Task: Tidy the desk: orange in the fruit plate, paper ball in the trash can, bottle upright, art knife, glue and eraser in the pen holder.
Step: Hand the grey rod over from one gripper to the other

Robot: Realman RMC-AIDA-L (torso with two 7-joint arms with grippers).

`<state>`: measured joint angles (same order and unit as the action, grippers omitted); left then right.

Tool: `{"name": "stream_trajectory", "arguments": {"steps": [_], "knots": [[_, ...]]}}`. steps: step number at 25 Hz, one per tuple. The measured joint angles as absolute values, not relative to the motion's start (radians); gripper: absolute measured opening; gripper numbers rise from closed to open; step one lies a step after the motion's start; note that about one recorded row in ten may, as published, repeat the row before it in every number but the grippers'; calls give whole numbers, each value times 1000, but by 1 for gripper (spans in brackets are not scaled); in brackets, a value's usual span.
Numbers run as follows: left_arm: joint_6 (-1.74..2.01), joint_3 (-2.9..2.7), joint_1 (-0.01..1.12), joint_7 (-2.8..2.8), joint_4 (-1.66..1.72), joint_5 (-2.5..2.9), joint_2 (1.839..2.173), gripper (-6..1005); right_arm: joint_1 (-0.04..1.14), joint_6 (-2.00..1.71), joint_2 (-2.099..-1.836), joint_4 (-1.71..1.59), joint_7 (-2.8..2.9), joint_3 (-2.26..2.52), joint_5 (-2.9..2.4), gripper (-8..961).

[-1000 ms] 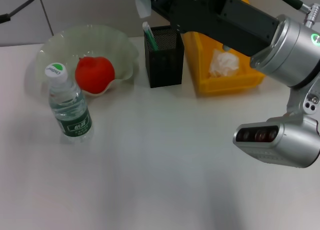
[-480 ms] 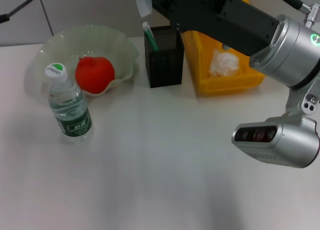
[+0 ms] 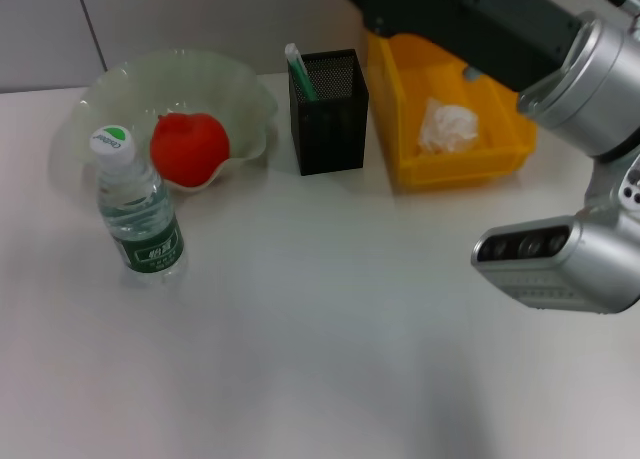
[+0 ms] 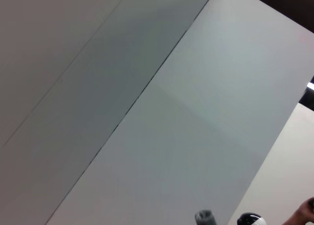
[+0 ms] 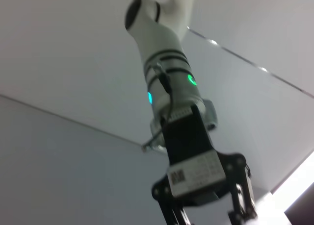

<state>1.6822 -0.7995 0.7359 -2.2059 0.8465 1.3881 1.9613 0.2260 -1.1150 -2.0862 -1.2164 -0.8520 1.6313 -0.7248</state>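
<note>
The orange (image 3: 188, 147) lies in the pale green fruit plate (image 3: 240, 89) at the back left. In front of the plate the bottle (image 3: 140, 214) stands upright, cap on. A green and white stick (image 3: 298, 69) pokes out of the black mesh pen holder (image 3: 330, 129); I cannot tell whether it is the art knife or the glue. The eraser is out of view. The paper ball (image 3: 448, 126) rests in the yellow trash can (image 3: 500, 154). My right arm (image 3: 470, 29) reaches over the can, its gripper past the top edge. The right wrist view shows my left gripper (image 5: 206, 212) raised high, open and empty.
The right arm's silver wrist camera housing (image 3: 560, 264) hangs above the desk's right side. The white desk (image 3: 320, 339) stretches toward me. A grey wall stands behind the plate and pen holder.
My right arm has lifted up and back. Its gripper end, which hung just above the pen holder, has gone out of the head view.
</note>
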Motion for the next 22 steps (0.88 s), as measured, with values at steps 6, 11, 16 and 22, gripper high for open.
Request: {"name": "stream_trajectory", "arguments": {"steps": [6,11,16,22], "knots": [[1680,-796,733,-2198,844,1388,1960,401,221,-1115,-2087,-1212,-844,1615,-712,155],[1679,-796,735,-2197,844,1388,1960,401,220,-1115,-2088,-1209,-845,1614,-709,148],[1676,-795,734,-2197,844,1388,1960,401,221,-1116,-2088,-1208,-846,1614,-703,148],[1676,-795,735,-2196,844,1391,1961,401,224,-1116,-2087,-1208,-840,1614,-687,147]]}}
